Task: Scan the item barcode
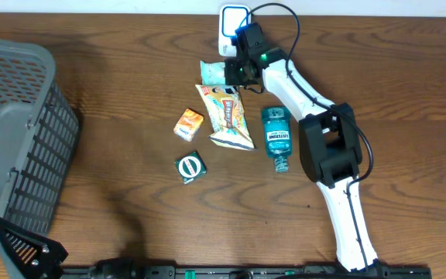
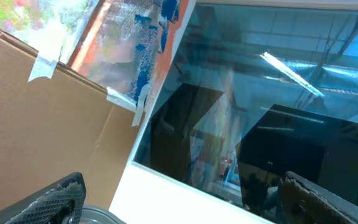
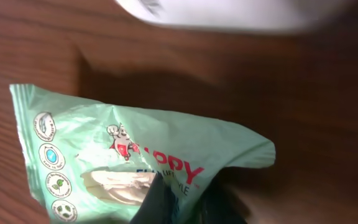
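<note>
Pinches the green packet in the clenched right hand, flat on the desk just beside the white scanner (left hand released, idle), merely starting the job, with lifting and barcode-showing left.

A brown wooden table carries a grey basket at its left end and a white device at the far edge. Near the device lie a green packet, a snack bag, an orange box, a dark green box and a mouthwash bottle.
</note>
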Robot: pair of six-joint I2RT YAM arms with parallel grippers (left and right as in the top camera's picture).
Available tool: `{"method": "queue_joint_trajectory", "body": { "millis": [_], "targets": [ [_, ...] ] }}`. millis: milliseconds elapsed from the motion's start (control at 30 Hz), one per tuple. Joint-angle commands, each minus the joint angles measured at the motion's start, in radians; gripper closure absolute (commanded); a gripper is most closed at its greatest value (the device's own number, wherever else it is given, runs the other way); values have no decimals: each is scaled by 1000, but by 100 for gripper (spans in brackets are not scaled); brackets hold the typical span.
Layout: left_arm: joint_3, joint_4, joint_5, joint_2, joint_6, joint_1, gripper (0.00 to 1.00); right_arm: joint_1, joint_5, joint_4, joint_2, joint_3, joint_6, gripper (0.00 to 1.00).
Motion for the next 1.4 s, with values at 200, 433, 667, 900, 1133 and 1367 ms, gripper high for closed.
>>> {"method": "queue_joint_trajectory", "body": {
  "millis": [200,433,667,900,1133,1367],
  "targets": [
    [2,27,12,-2,-9,3,2,-233,68,-240,-304,-23,-54,99],
    [2,36,13,-2,-9,3,2,-550,177,-457,-412,-23,-86,99],
    [2,35,13,-2,-9,3,2,-836,219,-489,-377,-34,-73,99],
    [2,13,12,-2,-9,3,2,-1077,463,-493,-372,-91,-52,99],
    [2,-12,13,-2,-9,3,2,-1289,463,-424,-372,-93,-54,99],
    [2,-115,13,-2,-9,3,2,-1370,392,-351,-372,-93,-51,84]
  ]
}}
